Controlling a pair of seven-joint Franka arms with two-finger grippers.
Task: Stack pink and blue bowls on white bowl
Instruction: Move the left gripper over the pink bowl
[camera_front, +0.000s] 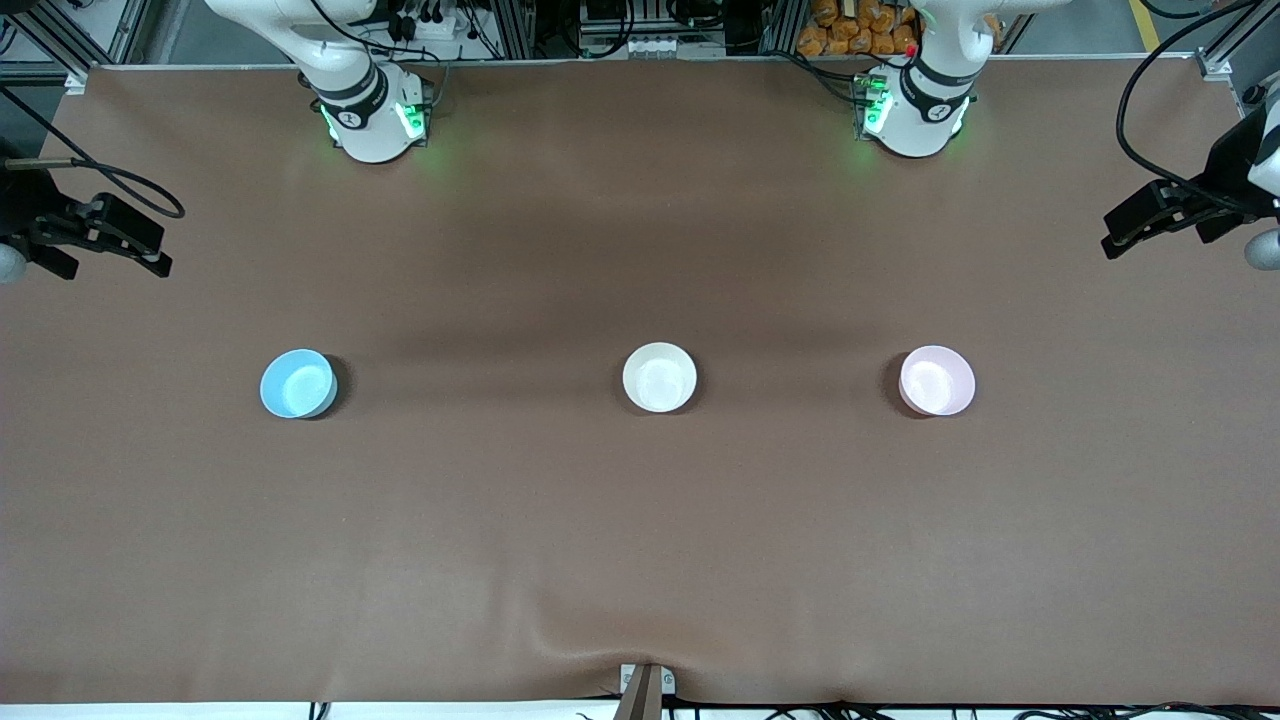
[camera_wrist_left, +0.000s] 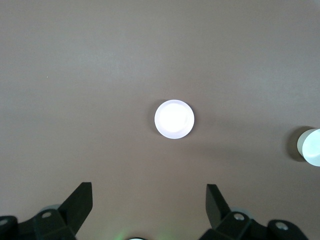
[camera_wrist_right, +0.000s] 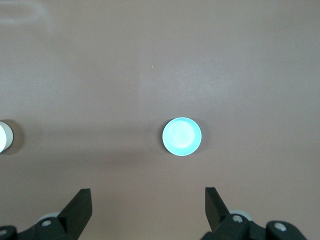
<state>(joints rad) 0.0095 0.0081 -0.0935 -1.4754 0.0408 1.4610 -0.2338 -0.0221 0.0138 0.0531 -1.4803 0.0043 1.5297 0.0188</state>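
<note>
Three small bowls stand apart in a row across the middle of the brown table. The white bowl (camera_front: 659, 377) is in the middle. The light blue bowl (camera_front: 297, 383) stands toward the right arm's end and the pale pink bowl (camera_front: 936, 380) toward the left arm's end. My left gripper (camera_front: 1125, 230) is open and empty, high over its end of the table; its wrist view (camera_wrist_left: 148, 192) shows the pink bowl (camera_wrist_left: 174, 119) and the white bowl (camera_wrist_left: 311, 146) at the edge. My right gripper (camera_front: 150, 245) is open and empty, high over its end; its wrist view (camera_wrist_right: 147, 197) shows the blue bowl (camera_wrist_right: 182, 136) and the white bowl (camera_wrist_right: 4, 136).
The brown table cover (camera_front: 640, 540) has a small wrinkle at the edge nearest the front camera. A clamp (camera_front: 645, 685) sits at that edge. The two arm bases (camera_front: 375, 120) (camera_front: 915, 115) stand along the table's farthest edge.
</note>
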